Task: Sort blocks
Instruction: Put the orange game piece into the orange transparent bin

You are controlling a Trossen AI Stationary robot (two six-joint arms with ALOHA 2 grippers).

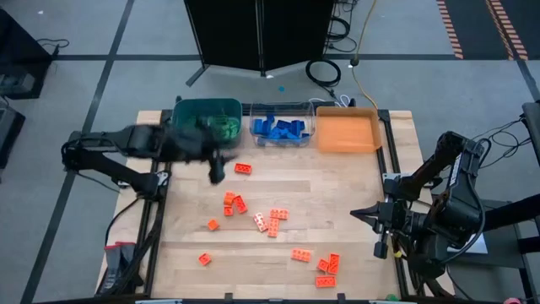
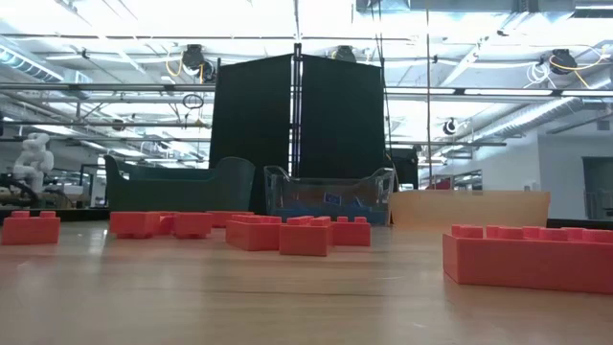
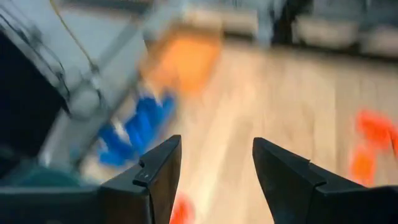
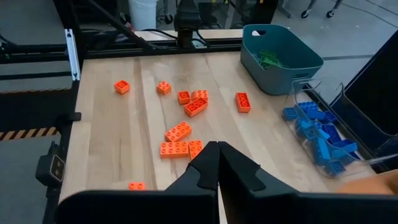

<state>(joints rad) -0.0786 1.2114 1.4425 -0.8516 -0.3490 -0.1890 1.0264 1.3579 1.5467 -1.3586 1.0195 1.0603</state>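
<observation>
Several orange-red blocks (image 1: 234, 203) lie scattered flat on the wooden table (image 1: 354, 186); the low view shows them close up (image 2: 287, 233). Along the far edge stand a teal bin (image 1: 207, 118) with green blocks, a clear bin (image 1: 283, 127) with blue blocks, and an orange bin (image 1: 348, 131). My left gripper (image 1: 217, 173) hangs blurred above the table beside the teal bin's near right corner. It is open with nothing between its fingers (image 3: 217, 149). My right gripper (image 1: 356, 214) waits shut above the table's right edge (image 4: 217, 146).
A black panel (image 1: 261, 34) stands behind the bins, with cables (image 1: 325, 72) on the floor beside it. Dark frame rails (image 1: 152, 228) run along the table's left and right sides. Bare wood lies between the bins and the scattered blocks.
</observation>
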